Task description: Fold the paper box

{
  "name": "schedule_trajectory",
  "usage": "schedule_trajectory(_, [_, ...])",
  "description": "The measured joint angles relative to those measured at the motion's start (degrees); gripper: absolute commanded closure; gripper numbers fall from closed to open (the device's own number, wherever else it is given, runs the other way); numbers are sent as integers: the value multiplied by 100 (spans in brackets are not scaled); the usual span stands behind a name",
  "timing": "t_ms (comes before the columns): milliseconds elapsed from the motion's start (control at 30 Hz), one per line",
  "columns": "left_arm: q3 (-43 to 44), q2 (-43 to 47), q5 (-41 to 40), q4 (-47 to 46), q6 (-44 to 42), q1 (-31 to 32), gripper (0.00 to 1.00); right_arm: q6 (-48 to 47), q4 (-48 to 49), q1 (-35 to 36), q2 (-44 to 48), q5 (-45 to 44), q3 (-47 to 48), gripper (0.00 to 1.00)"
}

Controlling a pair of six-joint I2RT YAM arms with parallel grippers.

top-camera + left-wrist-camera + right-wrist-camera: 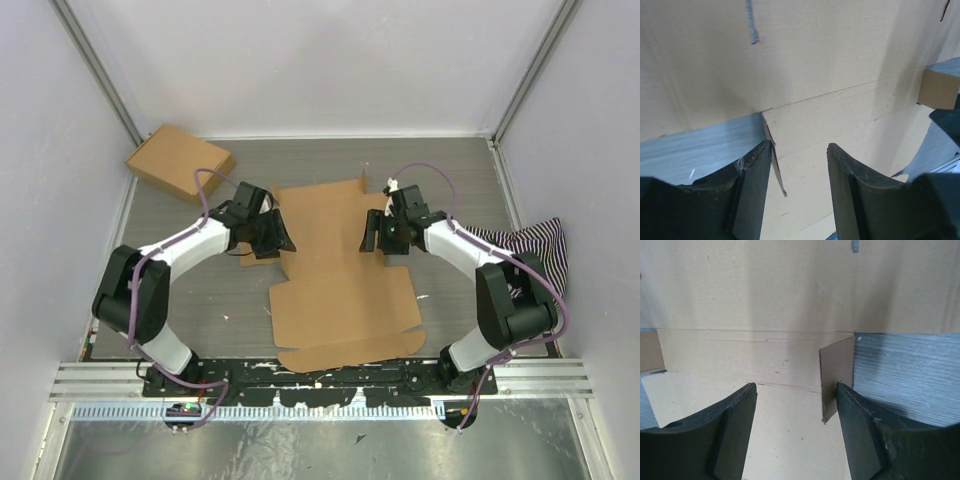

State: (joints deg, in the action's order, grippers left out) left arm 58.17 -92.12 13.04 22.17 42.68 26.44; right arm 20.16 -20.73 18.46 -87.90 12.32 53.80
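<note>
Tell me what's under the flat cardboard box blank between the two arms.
The grey table shows around the paper box blank, which lies spread out on it. Anything beneath the cardboard itself is covered and cannot be seen.

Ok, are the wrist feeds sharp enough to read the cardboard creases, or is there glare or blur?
Top external: even light, no glare, only soft shadows beside the flat brown corrugated-cardboard blank. Left wrist: creases readable, the far cardboard slightly soft, left claw fingers dark. Right wrist: creases crisp, right claw fingers nearly black, no glare.
</note>
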Motion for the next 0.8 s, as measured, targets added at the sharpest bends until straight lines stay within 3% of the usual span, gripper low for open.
schedule_trajectory(300, [468,-1001,11,-136,107,468,45,105,114,254,-337,24,-2,31])
schedule_trajectory(800, [1067,-1628,31,7,94,658,46,229,240,699,-852,-131,162,31])
